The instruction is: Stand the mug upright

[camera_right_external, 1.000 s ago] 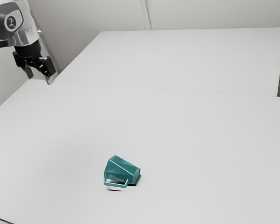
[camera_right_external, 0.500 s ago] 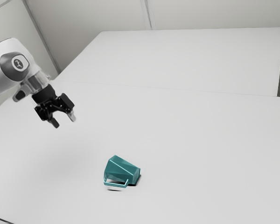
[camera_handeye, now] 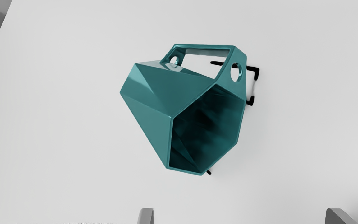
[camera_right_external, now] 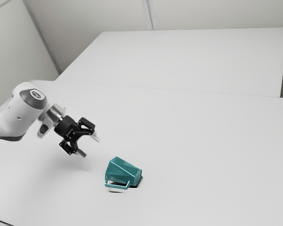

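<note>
Hanging over the white table (camera_right_external: 193, 136) with the gripper (camera_right_external: 89, 145), keeping a wide gap between its jaws. Finding the teal mug (camera_handeye: 160, 93) lying on its side on the tabletop, ahead of the jaws, near but apart from both fingers. Seeing its open mouth (camera_handeye: 207, 130) facing back toward the jaws, and its narrower base (camera_right_external: 138, 177) pointing away from them. Noticing its angular handle (camera_handeye: 204, 46) jutting out on the side farther from the fingertips than the mouth.
</note>
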You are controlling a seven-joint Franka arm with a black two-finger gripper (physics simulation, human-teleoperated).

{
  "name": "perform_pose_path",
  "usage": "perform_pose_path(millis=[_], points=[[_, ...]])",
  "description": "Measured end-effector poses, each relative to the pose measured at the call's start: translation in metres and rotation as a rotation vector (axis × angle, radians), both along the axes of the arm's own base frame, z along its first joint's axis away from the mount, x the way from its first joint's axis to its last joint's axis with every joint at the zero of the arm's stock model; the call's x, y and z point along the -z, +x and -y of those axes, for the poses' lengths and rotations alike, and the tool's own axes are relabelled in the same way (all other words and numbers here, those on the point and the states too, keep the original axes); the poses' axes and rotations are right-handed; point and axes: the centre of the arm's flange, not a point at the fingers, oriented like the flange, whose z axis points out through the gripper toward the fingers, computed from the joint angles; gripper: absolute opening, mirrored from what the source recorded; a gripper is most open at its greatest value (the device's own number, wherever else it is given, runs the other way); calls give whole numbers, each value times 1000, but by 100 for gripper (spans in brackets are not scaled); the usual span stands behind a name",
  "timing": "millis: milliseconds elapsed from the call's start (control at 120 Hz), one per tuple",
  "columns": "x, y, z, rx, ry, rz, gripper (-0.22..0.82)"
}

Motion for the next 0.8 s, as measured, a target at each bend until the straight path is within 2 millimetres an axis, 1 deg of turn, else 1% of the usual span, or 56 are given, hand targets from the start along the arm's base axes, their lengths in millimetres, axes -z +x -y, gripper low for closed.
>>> perform_pose_path(millis=[75, 133, 200, 333, 392, 467, 567, 600, 733, 800], points=[[11, -1, 11, -28, -36, -11, 60], [18, -2, 25, -31, -58, -18, 60], [25, -3, 49, -14, -81, -29, 60], [30, -1, 104, 61, -102, -34, 60], [33, -1, 123, 85, -108, -38, 60], [37, -2, 133, 85, -117, -41, 60], [40, -3, 130, 60, -120, -41, 60], [40, -2, 128, 55, -118, -38, 55], [36, -1, 126, 51, -105, -23, 20], [35, 0, 126, 53, -100, -18, 7]])
